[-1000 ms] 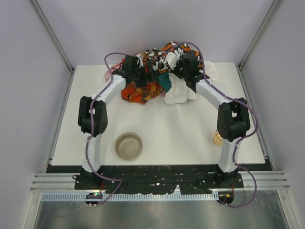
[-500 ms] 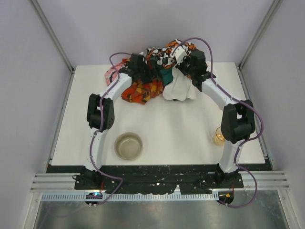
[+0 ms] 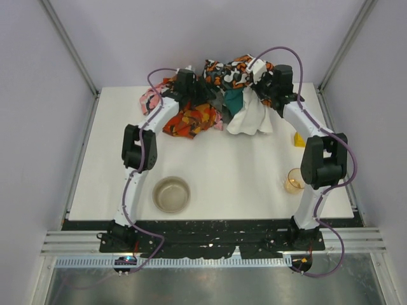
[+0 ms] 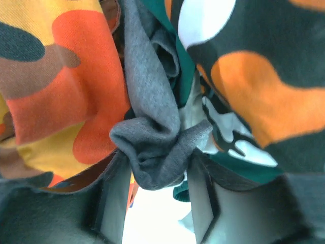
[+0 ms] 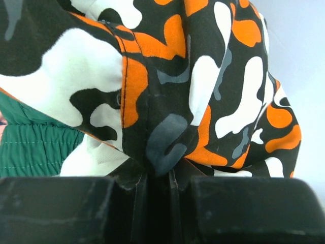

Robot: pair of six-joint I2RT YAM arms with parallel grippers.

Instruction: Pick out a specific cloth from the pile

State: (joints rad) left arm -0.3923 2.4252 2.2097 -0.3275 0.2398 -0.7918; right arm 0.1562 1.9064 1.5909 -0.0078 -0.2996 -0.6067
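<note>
- Two arms are bolted at the near edge of the table (image 3: 222,159), one left and one right, and both reach to its far side.
- One round bowl (image 3: 172,194) sits near the left arm's base. I cannot tell whether anything is in it.
- One small cup (image 3: 294,181) stands just beside the right arm. It looks amber, but whether that is its contents or the tint of its wall is unclear.
- One small yellow piece (image 3: 298,140) lies farther back by the right arm, too small to make out.
- One pile (image 3: 216,101) lies at the far edge: an orange-red patterned cloth (image 3: 191,121) on its near left, a pink one (image 3: 151,98) at far left, a white one (image 3: 251,117) hanging on the right, and a teal one (image 3: 233,96) between them.
- The left gripper (image 4: 155,175) is deep in the pile, its two fingers (image 4: 114,198) pinching a bunched fold of the cloth (image 4: 150,147), which is plain dark grey. That fold lies wedged between the orange-red fabric and the teal and blotched ones. Most of it is buried.
- The right gripper (image 5: 157,175) has its jaws pressed together on an edge of the black-white-orange blotched cloth (image 5: 203,76), held up at the pile's top right.
- Both wrist views are filled with fabric, so the table is barely seen in them.
</note>
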